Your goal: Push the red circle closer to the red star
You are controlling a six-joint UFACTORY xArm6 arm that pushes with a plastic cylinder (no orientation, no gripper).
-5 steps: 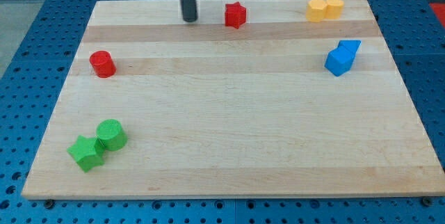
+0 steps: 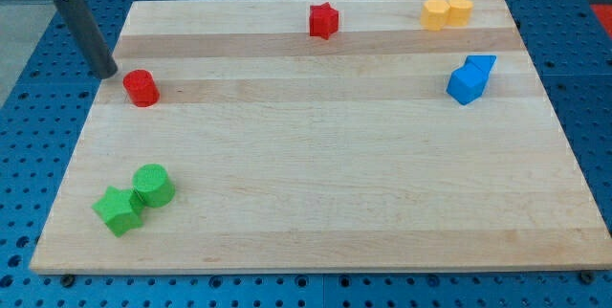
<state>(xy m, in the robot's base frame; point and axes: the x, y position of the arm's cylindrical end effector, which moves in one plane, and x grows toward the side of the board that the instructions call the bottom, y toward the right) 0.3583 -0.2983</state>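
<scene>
My tip [image 2: 105, 71] sat just left of red circle [image 2: 142, 88], slightly above it, apart. Red star [image 2: 324, 20] lay midway across, near board's top. Rod bore no jaws.

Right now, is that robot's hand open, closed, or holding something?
No hand: I end in a rod. My tip holds nothing and sits just up-left of the red circle, with a small gap.

Red circle [image 2: 141, 88] lies at board's left; red star [image 2: 324, 20] top centre.
</scene>
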